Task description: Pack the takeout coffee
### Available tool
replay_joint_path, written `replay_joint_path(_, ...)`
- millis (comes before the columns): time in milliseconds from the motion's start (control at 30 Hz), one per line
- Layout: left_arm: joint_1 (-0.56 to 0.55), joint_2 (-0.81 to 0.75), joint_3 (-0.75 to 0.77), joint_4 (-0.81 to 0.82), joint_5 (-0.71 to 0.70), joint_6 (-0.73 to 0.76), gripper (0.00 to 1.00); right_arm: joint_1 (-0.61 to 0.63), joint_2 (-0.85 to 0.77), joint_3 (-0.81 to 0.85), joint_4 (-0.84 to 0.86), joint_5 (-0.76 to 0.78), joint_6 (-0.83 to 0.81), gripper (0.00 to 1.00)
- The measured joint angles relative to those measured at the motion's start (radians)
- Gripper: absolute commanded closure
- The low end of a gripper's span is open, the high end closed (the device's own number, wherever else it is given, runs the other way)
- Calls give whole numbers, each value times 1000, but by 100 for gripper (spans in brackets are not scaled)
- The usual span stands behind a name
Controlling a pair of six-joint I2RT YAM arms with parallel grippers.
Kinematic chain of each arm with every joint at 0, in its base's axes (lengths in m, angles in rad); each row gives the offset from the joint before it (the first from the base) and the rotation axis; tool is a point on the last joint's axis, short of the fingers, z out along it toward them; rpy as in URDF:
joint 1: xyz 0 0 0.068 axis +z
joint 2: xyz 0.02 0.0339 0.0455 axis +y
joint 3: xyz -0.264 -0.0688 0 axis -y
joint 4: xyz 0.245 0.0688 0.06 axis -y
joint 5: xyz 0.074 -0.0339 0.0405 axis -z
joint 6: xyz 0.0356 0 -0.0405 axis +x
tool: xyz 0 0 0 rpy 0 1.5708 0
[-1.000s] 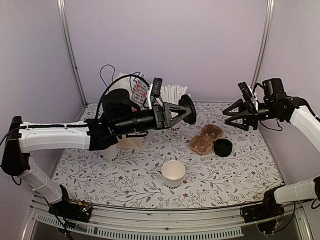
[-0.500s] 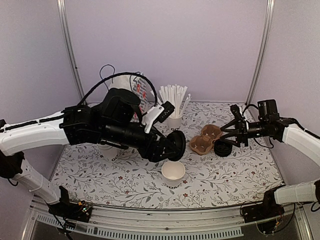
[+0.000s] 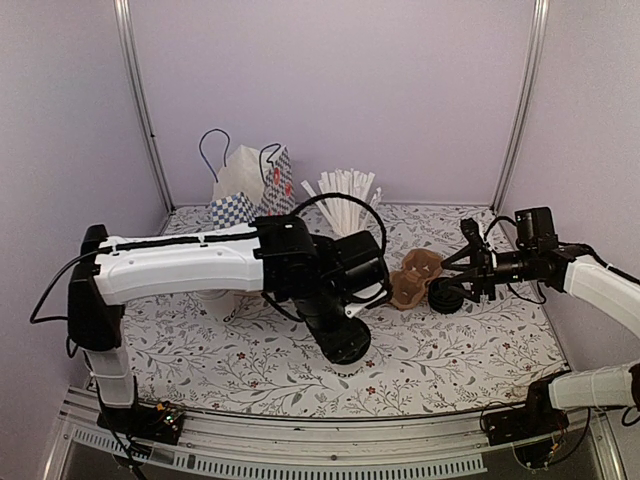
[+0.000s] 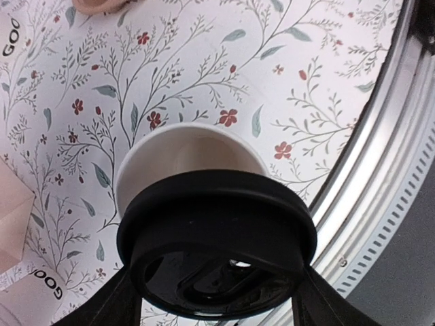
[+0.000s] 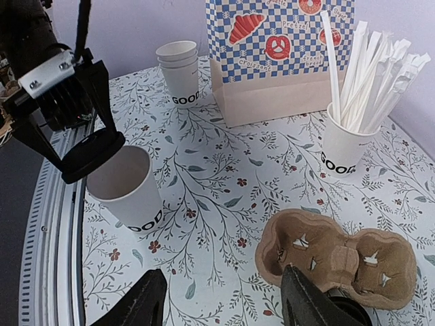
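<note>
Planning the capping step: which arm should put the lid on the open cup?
Left. The left gripper holds the black lid tilted over the open cup; the right gripper is open, off by the cup carrier.

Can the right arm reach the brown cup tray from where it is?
Probably yes. The right gripper hangs open right by the tray, with the other black lids between them. The left gripper is away at the cup, holding a lid, so it shouldn't block.
</note>
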Motion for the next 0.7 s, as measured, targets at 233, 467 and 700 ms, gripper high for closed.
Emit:
replay_joint_path(233, -3, 67, 89, -82, -45, 36, 38, 0, -3, 0, -1, -4, -16, 39)
replay_joint_path(467, -1, 71, 103, -90, -51, 50, 37, 0, -3, 0, -2, -19, -25, 39)
replay_joint_path(700, 10, 89, 114, -91, -47, 52, 37, 0, -3, 0, -2, -22, -28, 39)
